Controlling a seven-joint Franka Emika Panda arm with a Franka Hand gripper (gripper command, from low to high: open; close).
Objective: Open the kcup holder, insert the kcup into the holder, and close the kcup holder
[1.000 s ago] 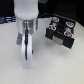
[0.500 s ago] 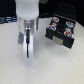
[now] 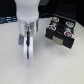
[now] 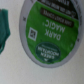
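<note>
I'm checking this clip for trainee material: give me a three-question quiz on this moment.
1. True or false: the kcup holder has its drawer pulled out.
2. Which colour is the foil top of the kcup in the wrist view? A) red B) green C) blue
3. Fill in: the large words on the foil read "DARK ____".

Key: 1 true, rows of round slots show. 2 B. 3 MAGIC.

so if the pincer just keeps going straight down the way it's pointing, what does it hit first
Most likely the coffee pod: its green foil top fills the wrist view, so the pincer looks aimed right at it. Depth is unclear, and the pod is hidden in the exterior view. The open pod drawer sits off to the exterior view's right.
</note>
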